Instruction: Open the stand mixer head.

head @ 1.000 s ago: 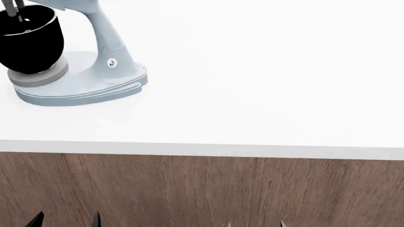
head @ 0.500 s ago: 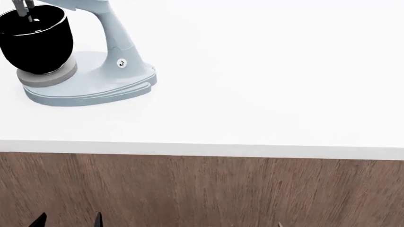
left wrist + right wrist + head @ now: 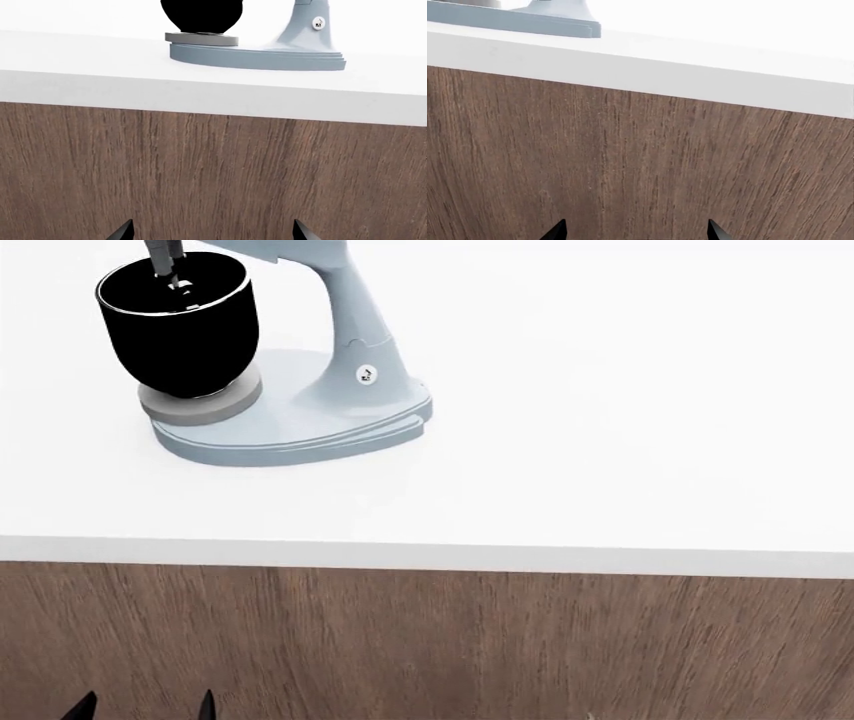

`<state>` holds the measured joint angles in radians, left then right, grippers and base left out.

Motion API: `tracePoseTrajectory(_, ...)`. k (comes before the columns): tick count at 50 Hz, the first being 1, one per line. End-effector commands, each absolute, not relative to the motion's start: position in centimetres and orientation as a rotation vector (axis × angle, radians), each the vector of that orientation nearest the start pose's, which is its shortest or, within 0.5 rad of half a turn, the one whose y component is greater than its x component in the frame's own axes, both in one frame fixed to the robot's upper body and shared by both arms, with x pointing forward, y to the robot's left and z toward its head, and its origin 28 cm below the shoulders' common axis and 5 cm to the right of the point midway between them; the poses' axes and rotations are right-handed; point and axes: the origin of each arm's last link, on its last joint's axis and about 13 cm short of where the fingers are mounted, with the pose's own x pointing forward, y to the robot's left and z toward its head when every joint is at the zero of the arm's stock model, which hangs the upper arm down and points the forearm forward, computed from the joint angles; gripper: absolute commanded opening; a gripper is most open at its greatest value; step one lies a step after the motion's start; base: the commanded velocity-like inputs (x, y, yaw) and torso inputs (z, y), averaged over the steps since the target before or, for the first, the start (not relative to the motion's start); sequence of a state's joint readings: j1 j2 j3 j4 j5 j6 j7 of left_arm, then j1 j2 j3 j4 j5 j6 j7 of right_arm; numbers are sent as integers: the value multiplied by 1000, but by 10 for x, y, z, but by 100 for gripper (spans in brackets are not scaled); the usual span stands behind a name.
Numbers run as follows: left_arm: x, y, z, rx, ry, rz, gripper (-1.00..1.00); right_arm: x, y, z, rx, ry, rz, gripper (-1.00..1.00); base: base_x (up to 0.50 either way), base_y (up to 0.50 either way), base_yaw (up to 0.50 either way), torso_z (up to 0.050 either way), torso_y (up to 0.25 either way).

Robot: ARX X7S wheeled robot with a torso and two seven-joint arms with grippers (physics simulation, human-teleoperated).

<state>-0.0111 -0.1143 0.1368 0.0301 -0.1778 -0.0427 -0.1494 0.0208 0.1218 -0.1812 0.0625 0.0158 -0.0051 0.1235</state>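
Note:
The stand mixer stands on the white counter at the far left in the head view. Only the lower edge of its pale blue-grey head shows at the top border, lowered over the black bowl, with the metal beater inside. The flat base with its neck lies below. In the left wrist view the bowl and base show, and the head is out of view. My left gripper is open and empty, low before the cabinet front. My right gripper is open and empty, also low.
The white counter has a thick front edge. Below it is a brown wood cabinet front, which both grippers face. A corner of the mixer base shows in the right wrist view.
The mixer has slid to the right in the head view as the view shifted. My right gripper's tips have dropped out of the bottom edge. The left tips stay in place.

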Motion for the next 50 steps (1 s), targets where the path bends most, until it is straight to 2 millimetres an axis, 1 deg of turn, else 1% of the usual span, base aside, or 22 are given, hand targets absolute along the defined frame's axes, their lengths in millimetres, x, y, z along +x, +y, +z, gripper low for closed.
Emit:
tracePoseTrajectory(1, 212, 203, 17, -58, 5, 4, 100, 211, -95, 5, -72, 39, 34, 100, 0, 0, 0, 0, 0)
tracePoseTrajectory(13, 213, 203, 16, -43, 8, 18, 100, 212, -95, 7, -42, 48, 38, 100, 0, 0, 0, 0, 0)
tracePoseTrajectory(14, 213, 203, 16, -43, 8, 18, 100, 212, -95, 7, -24, 59, 51, 100, 0, 0, 0, 0, 0)
tracePoseTrajectory(16, 213, 203, 16, -44, 9, 18, 100, 211, -96, 9, 67, 81, 80, 100, 500, -2, 0, 0, 0)
tracePoseTrajectory(17, 213, 203, 16, -43, 9, 18, 100, 212, -96, 9, 15, 76, 55, 100, 500, 0, 0, 0, 0)
tracePoseTrajectory(18, 213, 203, 16, -42, 9, 19, 100, 212, -95, 5, 2, 85, 51, 100, 500, 0, 0, 0, 0)
tracePoseTrajectory(20, 213, 203, 16, -41, 9, 20, 100, 212, -95, 8, 10, 66, 49, 100, 500, 0, 0, 0, 0)
tracePoseTrajectory(22, 213, 203, 16, -42, 10, 19, 100, 212, -95, 6, 4, 76, 47, 100, 500, 0, 0, 0, 0)
tracePoseTrajectory(23, 213, 203, 16, -41, 9, 19, 100, 213, -95, 6, -28, 82, 49, 100, 500, 0, 0, 0, 0)
tracePoseTrajectory(24, 213, 203, 15, -42, 12, 19, 100, 212, -94, 7, 8, 65, 63, 100, 445, 0, 0, 0, 0)
tracePoseTrajectory(25, 213, 203, 16, -42, 10, 19, 100, 212, -94, 6, -17, 76, 41, 100, 234, 0, 0, 0, 0)
tracePoseTrajectory(26, 213, 203, 16, -42, 11, 18, 100, 213, -95, 4, -54, 82, 27, 100, 31, 0, 0, 0, 0)
tracePoseTrajectory(27, 213, 203, 15, -42, 11, 20, 100, 211, -93, 7, -1, 66, 60, 100, 0, 0, 0, 0, 0)
tracePoseTrajectory(28, 213, 203, 16, -42, 10, 19, 100, 211, -93, 4, -68, 63, 38, 100, 0, 0, 0, 0, 0)
tracePoseTrajectory(29, 213, 202, 15, -42, 10, 19, 100, 211, -93, 7, -24, 52, 57, 100, 0, 0, 0, 0, 0)
tracePoseTrajectory(30, 213, 202, 16, -42, 7, 18, 100, 211, -94, 5, -35, 64, 55, 100, 0, 0, 0, 0, 0)
tracePoseTrajectory(31, 213, 202, 16, -43, 7, 18, 100, 211, -93, 6, 4, 76, 54, 100, 0, 0, 0, 0, 0)
tracePoseTrajectory(44, 214, 203, 16, -37, 8, 19, 100, 212, -93, 4, -36, 72, 61, 100, 0, 0, 0, 0, 0)
tracePoseTrajectory(47, 213, 203, 16, -39, 8, 18, 100, 212, -92, 3, -79, 60, 63, 100, 0, 0, 0, 0, 0)
tracePoseTrajectory(50, 212, 203, 16, -43, 4, 12, 100, 212, -92, 4, -61, 64, 66, 100, 0, 0, 0, 0, 0)
